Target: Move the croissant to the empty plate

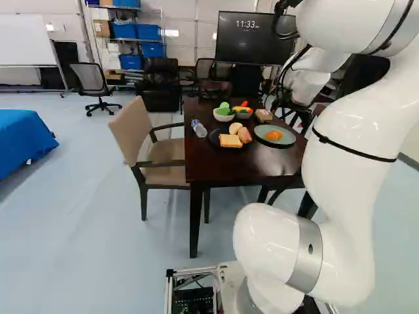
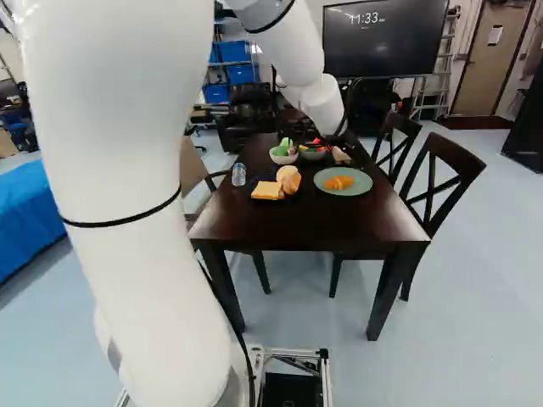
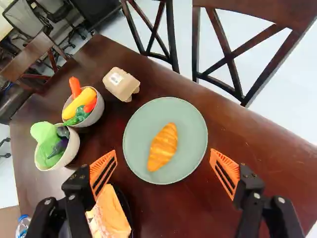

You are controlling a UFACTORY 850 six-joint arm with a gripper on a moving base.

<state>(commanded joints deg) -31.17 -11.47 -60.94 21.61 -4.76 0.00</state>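
Observation:
In the left base view my gripper (image 1: 292, 108) hangs beneath the white wrist over the table's far part, its tips hard to make out. Seen from the wrist, the gripper (image 3: 164, 158) stands open, nothing between its orange pads. Ahead of it, the orange-brown croissant (image 3: 162, 147) lies on the round green plate (image 3: 192, 119), touched by neither finger. A dark plate (image 3: 124, 198) lies beside the green one, partly hidden by one finger, and carries a bread slice (image 3: 110, 213). The left base view also shows rounded bread pieces (image 1: 244, 135) on this dark plate.
Two bowls, of green and purple vegetables (image 3: 73, 148) and of mixed bright ones (image 3: 100, 106), stand beyond the dark plate. A small carton (image 3: 120, 84) sits near the green plate. A bottle (image 1: 199, 128) lies by the dark plate. Chairs (image 2: 441, 182) flank the table (image 2: 297, 225).

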